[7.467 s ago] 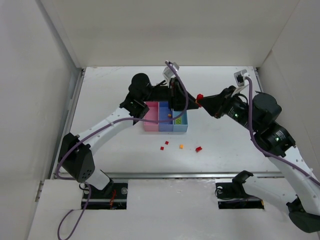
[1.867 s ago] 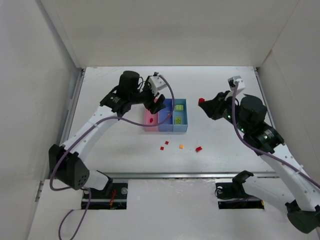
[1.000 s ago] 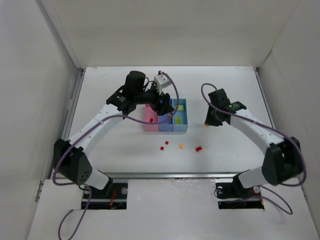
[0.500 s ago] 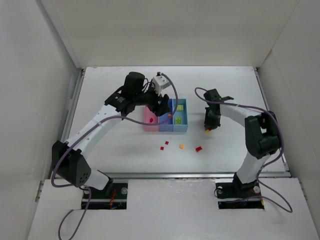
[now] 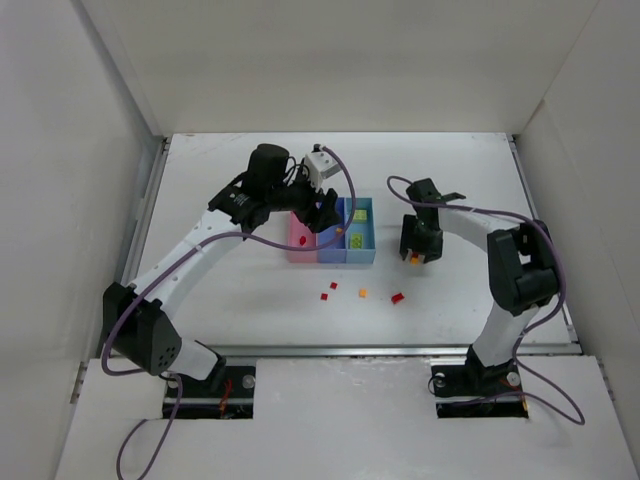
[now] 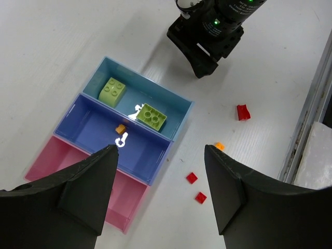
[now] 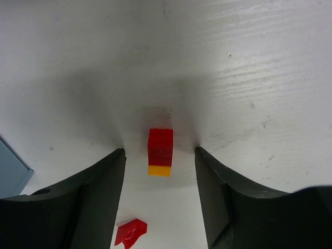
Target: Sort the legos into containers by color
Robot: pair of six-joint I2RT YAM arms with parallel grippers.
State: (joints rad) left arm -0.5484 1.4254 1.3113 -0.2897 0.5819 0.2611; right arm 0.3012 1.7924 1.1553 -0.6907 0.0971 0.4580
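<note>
From above, we see the left gripper (image 5: pixel 326 218) hanging over the three joined bins, about at the border between the pink bin (image 5: pixel 300 256) and the blue-violet bin (image 5: pixel 331 257). The light blue bin (image 5: pixel 362 258) is at the right end of the row. A red brick (image 5: pixel 302 241) lies in the pink bin. The right gripper (image 5: pixel 414 252) points down at the table (image 5: pixel 260 300) just to the right of the bins, with a small red and orange stack (image 5: pixel 413 259) at its tip. Nearer to the arm bases, four loose pieces lie on the table: two red squares (image 5: pixel 324 296), an orange piece (image 5: pixel 363 293) and a red wedge (image 5: pixel 397 298). In the left wrist view, the fingers (image 6: pixel 78 197) of the left gripper stand wide apart and grip nothing, and the bins are seen below them. Two yellow-green bricks (image 6: pixel 151 115) lie in the light blue bin and a tiny orange brick (image 6: pixel 121 128) lies in the blue-violet bin. One finger hides most of the pink bin. In the right wrist view, the fingers of the right gripper (image 7: pixel 160 202) are spread as well. The red and orange stack stands on the table between them with a gap on each side, so it is not gripped. The red wedge lies at the lower edge of this view.
</note>
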